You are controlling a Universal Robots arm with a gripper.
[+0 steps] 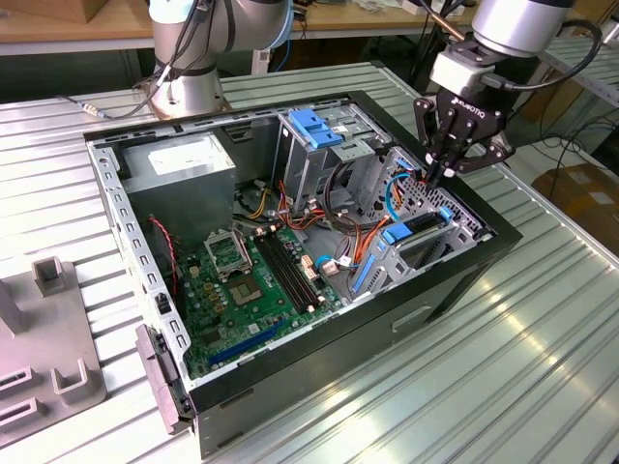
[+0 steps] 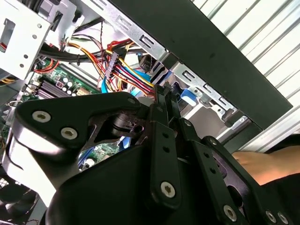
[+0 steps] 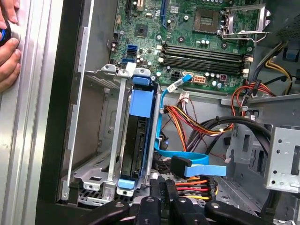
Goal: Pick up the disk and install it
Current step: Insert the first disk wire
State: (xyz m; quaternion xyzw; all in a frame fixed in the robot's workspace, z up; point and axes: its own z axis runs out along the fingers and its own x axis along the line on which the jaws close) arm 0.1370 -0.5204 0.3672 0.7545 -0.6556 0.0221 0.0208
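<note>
The disk [image 3: 137, 136] stands on edge in a metal bay [image 3: 93, 164] at the corner of the open computer case, with blue rails at both of its ends. In the exterior view the disk [image 1: 422, 226] lies in that bay on the case's right side. My gripper [image 1: 438, 181] hangs just above the bay and the cables beside it. Its fingers are nearly shut, with a small black cable plug between them, and its tip [image 3: 163, 182] is next to the disk's end. The second wrist view has the fingertips [image 2: 164, 91] over the coloured wires.
A person's hand [image 3: 7, 47] rests on the table beside the case. Inside the case are the motherboard [image 1: 247, 280], a grey power-supply box [image 1: 179, 159], a metal cage with a blue latch [image 1: 314, 126] and loose cables [image 3: 197, 126]. A grey fixture [image 1: 48, 338] stands at the exterior view's left.
</note>
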